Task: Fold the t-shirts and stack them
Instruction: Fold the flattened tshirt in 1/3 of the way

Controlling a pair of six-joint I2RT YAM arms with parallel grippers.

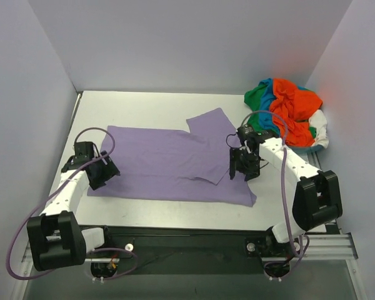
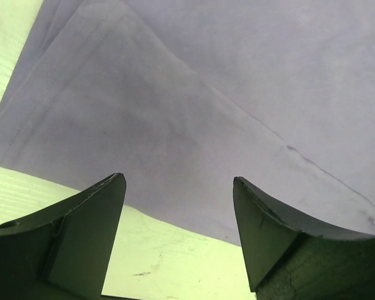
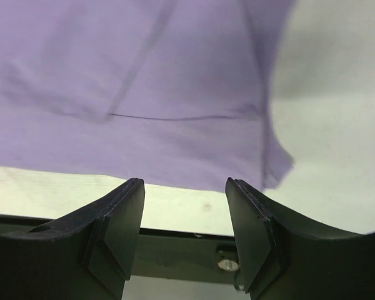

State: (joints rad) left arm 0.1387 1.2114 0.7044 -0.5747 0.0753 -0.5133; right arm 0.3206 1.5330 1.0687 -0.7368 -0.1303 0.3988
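Left arm reaches forward, low over the table [image 1: 144, 106]. The left gripper [image 1: 102, 171] tilts down at the left edge of the purple t-shirt [image 1: 162, 165], jaws wide, empty. Shirt lies flat mid-table (sleeve folded over at far right). Right arm angles inward, right gripper [image 1: 245, 167] pointing down over the shirt's right part, jaws partly apart, empty. Heap of other t-shirts [image 1: 287, 112] in the far right corner.

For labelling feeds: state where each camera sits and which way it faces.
Top external: high behind the bases, looking down on table, both arms, purple shirt, shirt pile.
Left wrist: on the left arm, facing the shirt's edge past the open left gripper.
Right wrist: likewise, past the right gripper.
All share the purple shirt.
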